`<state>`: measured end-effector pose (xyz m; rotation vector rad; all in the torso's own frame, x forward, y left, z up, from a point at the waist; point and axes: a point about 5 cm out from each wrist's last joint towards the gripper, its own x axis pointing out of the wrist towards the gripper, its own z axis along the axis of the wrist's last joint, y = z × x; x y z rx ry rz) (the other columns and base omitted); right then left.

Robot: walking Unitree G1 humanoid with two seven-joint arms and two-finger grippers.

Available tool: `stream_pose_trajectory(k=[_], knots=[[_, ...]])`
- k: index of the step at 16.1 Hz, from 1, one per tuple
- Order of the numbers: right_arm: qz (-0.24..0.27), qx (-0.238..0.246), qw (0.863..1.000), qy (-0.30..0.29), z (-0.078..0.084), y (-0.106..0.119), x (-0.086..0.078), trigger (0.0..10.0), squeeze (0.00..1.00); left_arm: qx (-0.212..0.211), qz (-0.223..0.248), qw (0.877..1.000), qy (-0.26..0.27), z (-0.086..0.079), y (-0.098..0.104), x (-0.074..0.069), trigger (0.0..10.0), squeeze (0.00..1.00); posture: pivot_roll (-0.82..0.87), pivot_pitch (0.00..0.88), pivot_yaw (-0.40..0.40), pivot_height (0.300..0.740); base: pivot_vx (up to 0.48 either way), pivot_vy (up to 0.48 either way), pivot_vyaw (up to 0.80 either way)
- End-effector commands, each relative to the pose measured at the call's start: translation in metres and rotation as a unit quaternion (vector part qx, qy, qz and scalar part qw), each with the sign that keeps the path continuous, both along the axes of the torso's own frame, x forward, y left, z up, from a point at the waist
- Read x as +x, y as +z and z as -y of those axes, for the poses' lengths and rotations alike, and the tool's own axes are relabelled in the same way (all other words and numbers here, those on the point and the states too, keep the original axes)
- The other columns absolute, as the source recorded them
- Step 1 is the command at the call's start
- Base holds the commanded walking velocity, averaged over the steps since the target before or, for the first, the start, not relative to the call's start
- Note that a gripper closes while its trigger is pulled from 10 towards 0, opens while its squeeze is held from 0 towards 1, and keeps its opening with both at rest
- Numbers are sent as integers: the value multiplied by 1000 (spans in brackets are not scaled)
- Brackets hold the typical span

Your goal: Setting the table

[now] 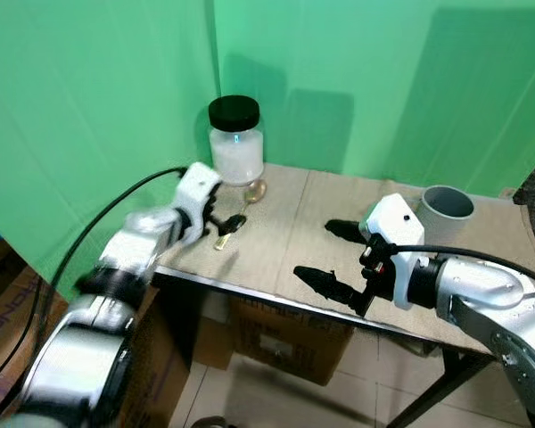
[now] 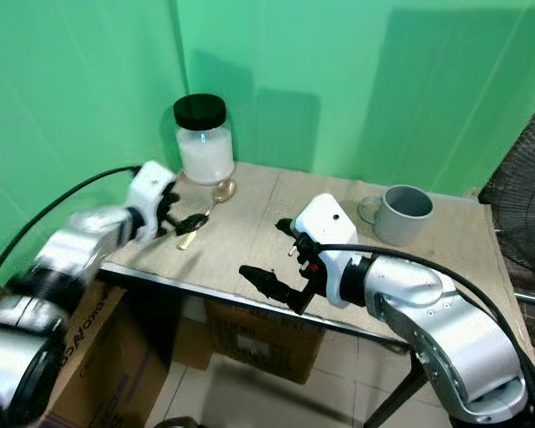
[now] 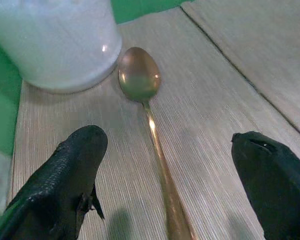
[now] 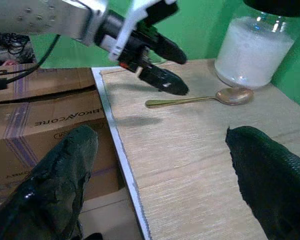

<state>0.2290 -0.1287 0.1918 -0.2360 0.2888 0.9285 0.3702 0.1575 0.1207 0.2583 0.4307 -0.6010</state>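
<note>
A gold spoon (image 3: 142, 90) lies on the wooden table (image 1: 285, 241), its bowl beside a glass jar (image 1: 235, 143) of white powder with a black lid. My left gripper (image 1: 226, 227) is open and low over the spoon's handle, one finger on each side, touching nothing. My right gripper (image 1: 312, 248) is open and empty, hovering over the table's front edge near the middle. A grey mug (image 1: 446, 210) stands at the table's right rear.
Green cloth hangs behind and to the left of the table. Cardboard boxes (image 1: 285, 332) sit on the floor under and left of the table. A dark fan (image 2: 528, 205) stands at the far right.
</note>
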Motion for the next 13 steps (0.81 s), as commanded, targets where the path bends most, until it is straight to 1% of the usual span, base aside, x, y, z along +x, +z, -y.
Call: stream_pose_trajectory(k=[1,2,3,4,5,7,8,10,13], knots=[[4,-6,1000,7,-1,3,0,10000,0,22,6,1000,5,0,0,4,8745,0,3,0,31,740,0,0,0],[5,-8,1000,7,0,4,1,10000,0,33,10,999,14,0,0,8,5451,0,-8,0,35,740,0,0,0],[5,-8,1000,7,-1,5,1,10000,0,35,9,999,15,1,0,9,5451,0,-8,0,35,740,0,0,0],[5,-9,1000,8,-1,6,1,10000,0,44,12,999,14,1,0,10,4902,0,-17,0,37,740,0,0,0],[1,-13,1000,10,-1,6,-1,10000,0,45,6,999,11,2,-1,11,3137,0,-23,0,40,740,0,0,0],[-5,-20,1000,14,0,5,-2,10000,0,56,-6,998,-3,3,-5,10,1765,0,-26,0,42,740,0,0,0],[-10,-27,999,19,0,5,-3,10000,0,58,-10,998,-6,3,-6,9,745,0,-27,0,44,740,0,0,0],[-14,-37,999,26,1,6,-4,10000,0,67,-9,998,-8,4,-6,10,118,0,-29,0,45,740,0,0,0],[-20,-49,998,35,1,7,-6,10000,0,76,-19,997,-14,3,-8,9,0,0,-30,0,53,740,0,0,0]])
